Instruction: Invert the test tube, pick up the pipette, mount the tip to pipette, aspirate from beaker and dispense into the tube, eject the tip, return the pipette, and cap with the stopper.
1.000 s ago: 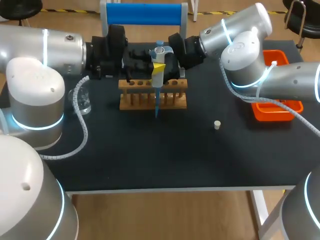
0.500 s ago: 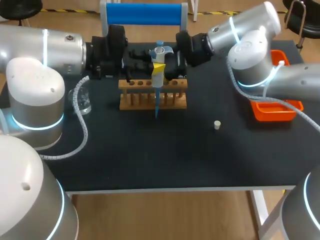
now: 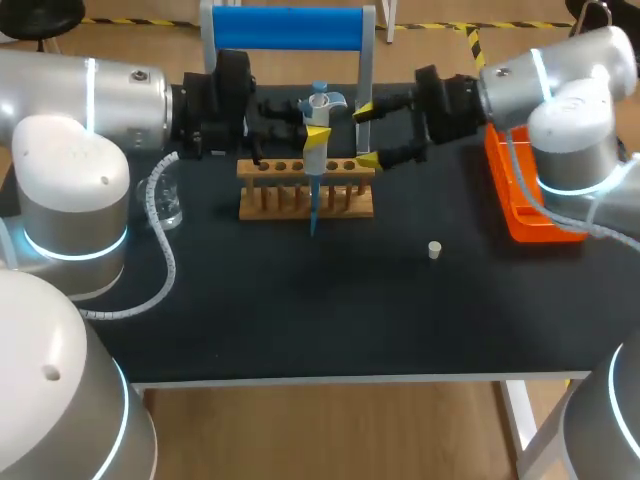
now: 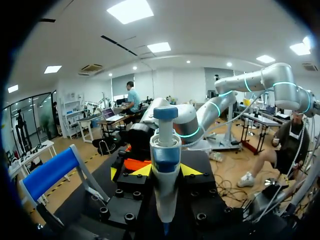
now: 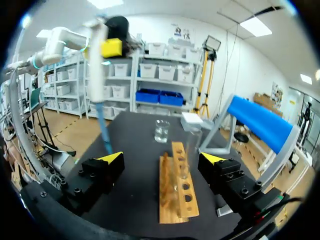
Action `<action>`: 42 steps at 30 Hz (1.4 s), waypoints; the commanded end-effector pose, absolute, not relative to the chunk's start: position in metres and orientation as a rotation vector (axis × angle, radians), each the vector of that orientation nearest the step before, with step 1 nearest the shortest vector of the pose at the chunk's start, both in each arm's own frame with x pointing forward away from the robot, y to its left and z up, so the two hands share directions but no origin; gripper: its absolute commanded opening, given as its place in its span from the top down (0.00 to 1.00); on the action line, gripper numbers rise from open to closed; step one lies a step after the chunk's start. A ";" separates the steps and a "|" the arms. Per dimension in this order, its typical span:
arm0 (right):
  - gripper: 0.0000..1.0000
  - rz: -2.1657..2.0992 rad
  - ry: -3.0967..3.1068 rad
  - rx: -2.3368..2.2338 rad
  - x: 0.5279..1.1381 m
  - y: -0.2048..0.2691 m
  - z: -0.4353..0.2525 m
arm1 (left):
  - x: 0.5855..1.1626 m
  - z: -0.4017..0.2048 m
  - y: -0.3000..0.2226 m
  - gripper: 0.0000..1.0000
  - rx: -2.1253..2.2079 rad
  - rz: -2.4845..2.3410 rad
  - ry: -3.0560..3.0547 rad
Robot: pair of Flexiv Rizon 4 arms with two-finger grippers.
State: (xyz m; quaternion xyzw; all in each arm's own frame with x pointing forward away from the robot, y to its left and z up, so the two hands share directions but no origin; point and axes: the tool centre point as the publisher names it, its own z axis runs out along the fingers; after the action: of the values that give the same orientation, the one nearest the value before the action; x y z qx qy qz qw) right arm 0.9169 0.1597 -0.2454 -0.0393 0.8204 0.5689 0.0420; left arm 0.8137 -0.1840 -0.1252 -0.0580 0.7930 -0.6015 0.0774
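The pipette (image 3: 317, 130), pale grey with a blue plunger knob, hangs upright above the wooden rack (image 3: 305, 190) at the table's far middle. Its thin blue tip (image 3: 313, 212) points straight down, in front of the rack's near side. A clear test tube (image 5: 192, 142) stands upright in one of the rack's holes. The glass beaker (image 3: 166, 200) stands upright, well left of the rack. The small pale stopper (image 3: 434, 250) sits on the table, right of the rack and nearer, apart from it.

The rack (image 3: 305, 203) is bare wood, the beaker (image 3: 165, 200) clear glass, the tray (image 3: 510, 215) glossy plastic, the table (image 3: 300, 310) matt.
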 end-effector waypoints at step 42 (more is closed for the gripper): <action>0.11 2.144 2.264 0.013 0.800 0.207 -0.170 | 0.813 -0.124 -0.184 1.00 -0.176 -1.801 2.375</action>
State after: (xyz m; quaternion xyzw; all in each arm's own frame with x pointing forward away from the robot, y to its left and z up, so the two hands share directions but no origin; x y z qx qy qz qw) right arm 0.7953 0.1996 -0.1668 0.0051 0.7274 0.6861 0.0110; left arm 0.8136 -0.1839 -0.1252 -0.0580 0.7930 -0.6015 0.0774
